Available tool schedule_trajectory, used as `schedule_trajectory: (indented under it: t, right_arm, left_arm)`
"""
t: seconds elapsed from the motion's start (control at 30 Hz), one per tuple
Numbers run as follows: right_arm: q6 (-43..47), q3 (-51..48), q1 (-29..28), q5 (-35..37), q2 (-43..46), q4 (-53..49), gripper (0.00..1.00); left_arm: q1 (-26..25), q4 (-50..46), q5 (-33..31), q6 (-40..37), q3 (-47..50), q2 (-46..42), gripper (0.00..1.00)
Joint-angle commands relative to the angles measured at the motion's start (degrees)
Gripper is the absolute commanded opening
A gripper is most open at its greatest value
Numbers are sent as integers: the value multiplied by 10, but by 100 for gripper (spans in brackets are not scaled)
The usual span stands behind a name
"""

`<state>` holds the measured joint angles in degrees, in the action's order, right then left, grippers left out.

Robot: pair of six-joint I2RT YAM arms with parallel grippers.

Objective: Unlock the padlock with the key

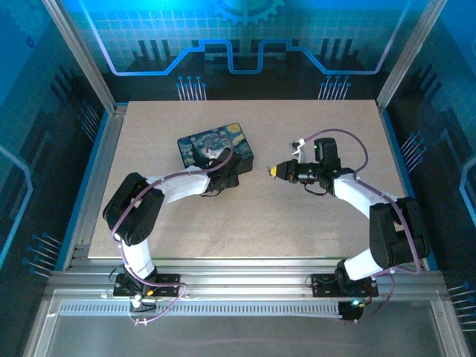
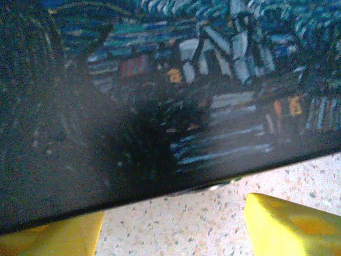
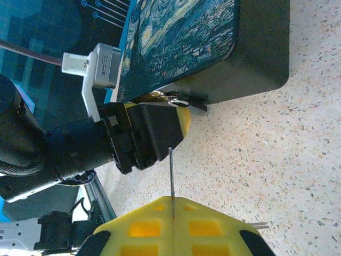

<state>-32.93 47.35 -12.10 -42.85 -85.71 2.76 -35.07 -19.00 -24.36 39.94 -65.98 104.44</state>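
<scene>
A dark box (image 1: pixel 216 149) with a swirling blue-yellow lid lies left of the table's middle. At its lower front edge hangs the tiny padlock (image 3: pixel 177 100), its silvery shackle showing, partly hidden behind a yellow fingertip (image 3: pixel 183 121) of my left gripper. My left gripper (image 1: pixel 229 172) sits against the box's near side. Its yellow fingers (image 2: pixel 287 224) stand open with speckled table between them (image 2: pixel 173 234). To the right of the box, my right gripper (image 3: pixel 172 200) is shut on the key (image 3: pixel 171 173). The thin blade points toward the left gripper's black body.
The speckled table (image 1: pixel 297 238) is bounded by aluminium rails and corner posts (image 1: pixel 82 59). The box (image 3: pixel 213 53) looms close ahead in the right wrist view. Cables loop over both arms, and both bases stand at the near edge.
</scene>
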Motion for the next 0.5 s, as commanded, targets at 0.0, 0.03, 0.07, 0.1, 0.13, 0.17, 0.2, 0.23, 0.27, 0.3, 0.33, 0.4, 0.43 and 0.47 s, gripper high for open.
schedule_trajectory:
  t: [0.0,0.03,0.07,0.1,0.13,0.17,0.2,0.23,0.27,0.3,0.33,0.4,0.43,0.47]
  right_arm:
    - [7,10,-12,-3,8,-2,0]
    - [7,9,-13,-4,7,-2,0]
    - [8,9,-14,-4,7,-2,0]
    - [8,9,-15,-5,7,-1,0]
    - [8,10,-15,-5,6,-1,0]
    - [9,9,-15,-6,5,1,0]
    - [8,9,-15,-6,4,2,0]
    - [8,10,-17,-7,2,4,0]
    - [9,10,-16,-9,1,4,0]
    - [9,9,-16,-9,-1,5,0]
    - [9,9,-17,-9,-2,6,0]
    - [11,7,-18,-10,-5,8,0]
    - [11,6,-18,-11,-5,8,0]
    - [13,5,-17,-10,-6,8,0]
  left_arm:
    - [1,-11,-56,26,-26,21,71]
    - [1,-12,-58,30,-31,27,71]
    - [0,-12,-58,35,-34,33,71]
    - [1,-10,-59,41,-36,37,70]
    - [0,-4,-59,44,-36,40,69]
    - [1,1,-62,49,-35,43,68]
    - [0,6,-66,54,-35,47,67]
    - [0,12,-70,56,-34,48,66]
    - [0,19,-73,57,-34,50,65]
    - [0,26,-76,58,-33,54,63]
    - [-1,29,-79,59,-35,56,62]
    - [-1,32,-87,60,-39,63,60]
    - [-1,35,-91,59,-40,65,59]
    - [-1,37,-94,60,-39,66,57]
